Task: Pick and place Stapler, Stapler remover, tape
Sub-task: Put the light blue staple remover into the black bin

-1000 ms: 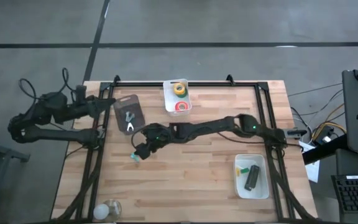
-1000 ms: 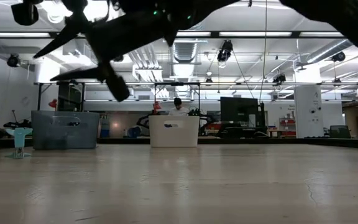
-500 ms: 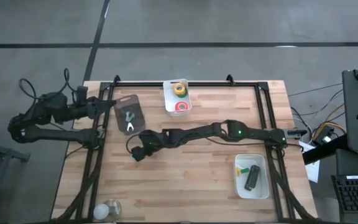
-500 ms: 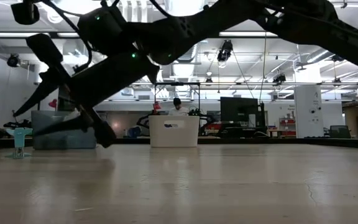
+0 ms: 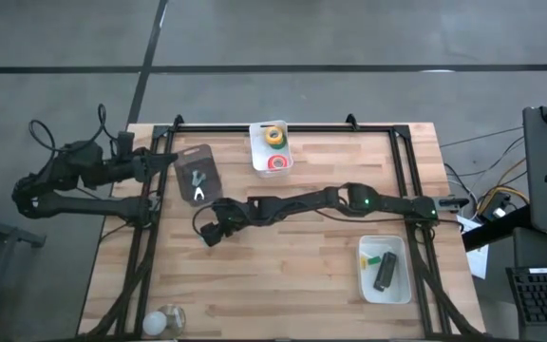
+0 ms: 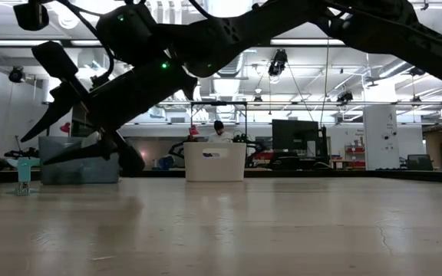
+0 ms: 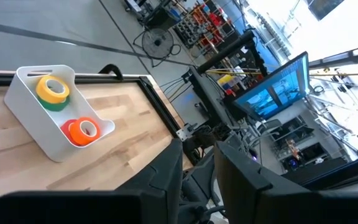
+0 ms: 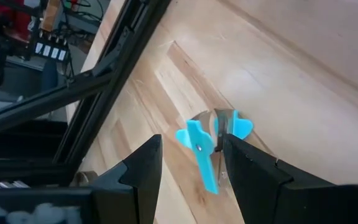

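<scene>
A small blue staple remover (image 8: 207, 148) lies on the table's left-middle part. My right gripper (image 8: 191, 142) is open and hovers low over it, one finger on each side, not touching; from above, the gripper (image 5: 211, 234) hides it. In the low view the remover (image 6: 24, 174) sits just under the fingertips. The black stapler (image 5: 385, 273) lies in a white tray (image 5: 402, 288) beside a green piece (image 5: 371, 257). Yellow, green and red tape rolls (image 5: 274, 148) sit in a white bin (image 7: 27, 118). My left gripper (image 7: 197, 155) waits at the far left, narrowly open.
A dark tray (image 5: 207, 167) at the far left holds a silver staple remover (image 5: 198, 182). A clear round object (image 5: 162, 320) sits at the near left corner. A black frame (image 5: 409, 166) runs along the table's edges. Bare wood lies between the trays.
My right gripper has moved down and toward the table's near left, onto the blue staple remover, which it now covers in the high view. Most of the drop came early; in the last half second it has barely shifted. The remover has stayed in place.
</scene>
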